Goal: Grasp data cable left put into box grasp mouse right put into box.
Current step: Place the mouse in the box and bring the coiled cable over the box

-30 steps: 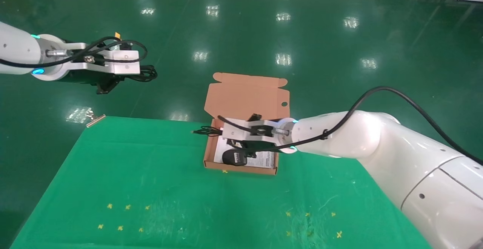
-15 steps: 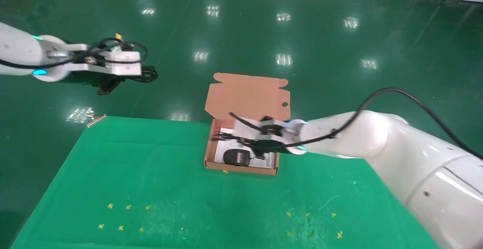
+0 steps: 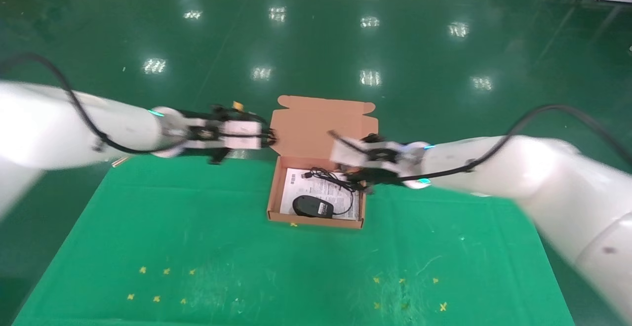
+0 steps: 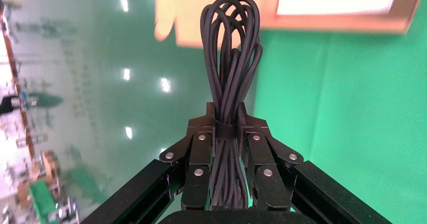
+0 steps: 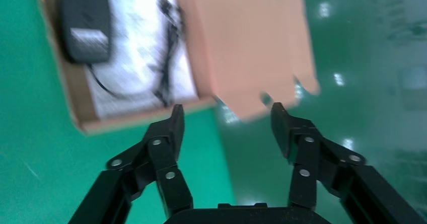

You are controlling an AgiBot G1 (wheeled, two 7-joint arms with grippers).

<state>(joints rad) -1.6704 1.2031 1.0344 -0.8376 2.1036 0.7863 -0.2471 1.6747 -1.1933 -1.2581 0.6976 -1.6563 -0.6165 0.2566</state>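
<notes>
Black linked fingers of the left gripper are clamped on the data cable, pinching the bundle across its banded waist so that the loops run straight out past the fingertips, the long axis in line with the gripper's own reach. From the head view that left gripper hangs in the air just beside the left edge of the raised flap of the box, with the loop end of the cable pointing toward the cardboard; the left wrist view agrees, showing the orange-brown flap and the pale lining just beyond the loop tips. The open tray lies ahead of this gripper and lower, toward the robot's right, so I judge that the coming move must carry the bundle sideways over the left wall and then down, ideally turning its length along the tray so it does not bridge a wall. The mouse already lies in the near part of the tray on the white leaflet, its cord straggling across the far part, which leaves the left and far side as the freer landing place. The right gripper stands spread wide and empty, raised at the right wall of the box, so the left arm alone has the work.
</notes>
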